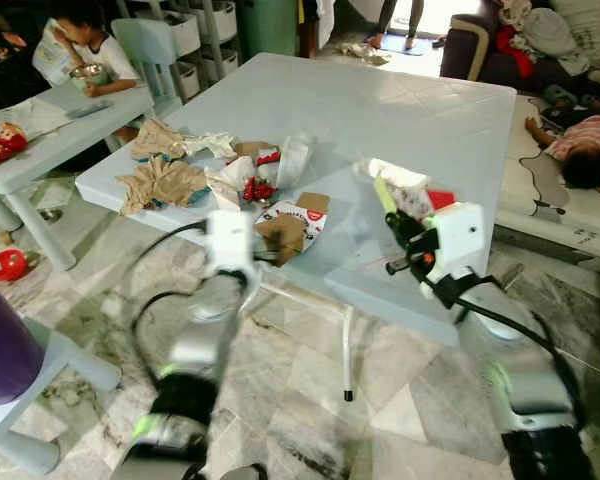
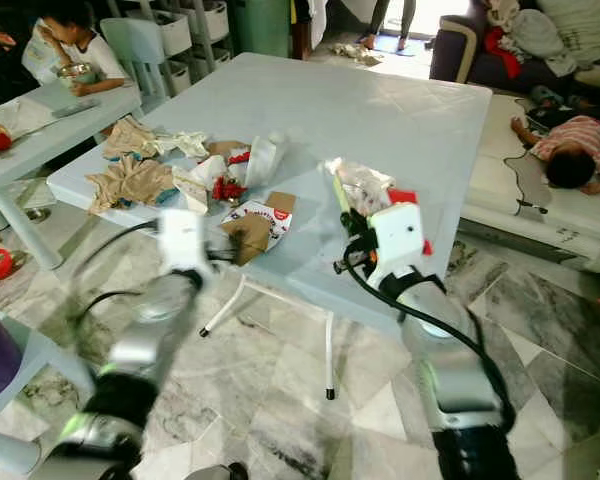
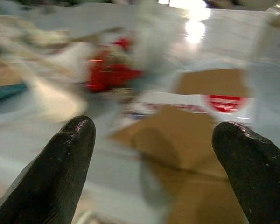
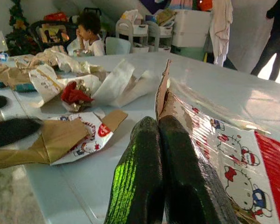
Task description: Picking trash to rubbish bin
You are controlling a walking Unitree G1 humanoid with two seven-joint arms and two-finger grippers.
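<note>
So the trash is all piled on the near half of the table [image 1: 420, 110]: crumpled brown paper [image 1: 160, 182], a red wrapper [image 1: 259, 189], some white wrap [image 1: 292, 160], and a torn carton [image 1: 290, 225] right at the near edge.

The right gripper [image 1: 388, 205] is pinched tight on a Hello Kitty packet [image 4: 224, 154]. In the right wrist view both fingers [image 4: 135, 182] are pressed together with the packet's edge caught between them, and the packet is tipped up off the tabletop near the table's right front side.

The left gripper [image 3: 151, 154] sits wide apart, nothing in it, hovering just in front of the carton. The left arm is blurry in the head views, and its wrist view is smeared too, but the carton's brown flap and red logo come through between the fingertips [image 3: 70, 154].

A person sits at the small table [image 1: 50, 130] off to the left, and another lies on a mattress [image 1: 550, 200] to the right.
</note>
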